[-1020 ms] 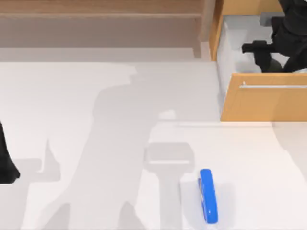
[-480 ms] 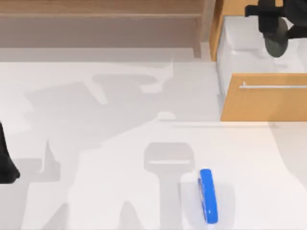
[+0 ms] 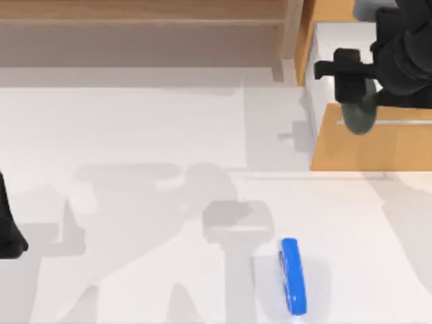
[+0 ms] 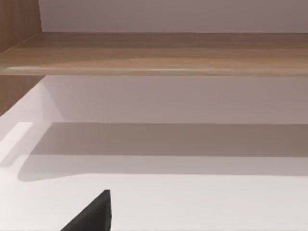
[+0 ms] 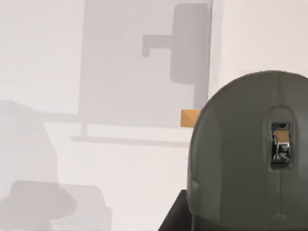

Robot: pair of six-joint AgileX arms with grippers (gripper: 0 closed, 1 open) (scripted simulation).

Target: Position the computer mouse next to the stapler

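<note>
Top view, items listed by size.

Table [image 3: 135,135]: white surface, crossed by grey shadows.

Shelf [image 3: 142,27]: wooden, along the far edge of the table.

Drawer [image 3: 371,135]: wooden front with a thin metal handle, pulled open at the far right corner; its pale interior wall [image 3: 320,47] is visible. Contents cannot be told, since the right arm covers most of it.

Right arm: black, over the open drawer. Right gripper [image 3: 356,94] is clamped on the computer mouse [image 3: 358,115], which hangs below the fingers over the drawer front, off the table.

Left arm [image 3: 8,229]: black, parked at the table's left edge. Whether its jaws are apart or together cannot be told.

Stapler [image 3: 293,275]: bright blue narrow bar with a pale line along it, lying on the table near the front edge, right of centre, well apart from the computer mouse.

Right wrist view: computer mouse [image 5: 250,154] close up, dark grey rounded body with a scroll wheel [image 5: 280,144] set in a slot. No brand, label or writing is readable on any item.
</note>
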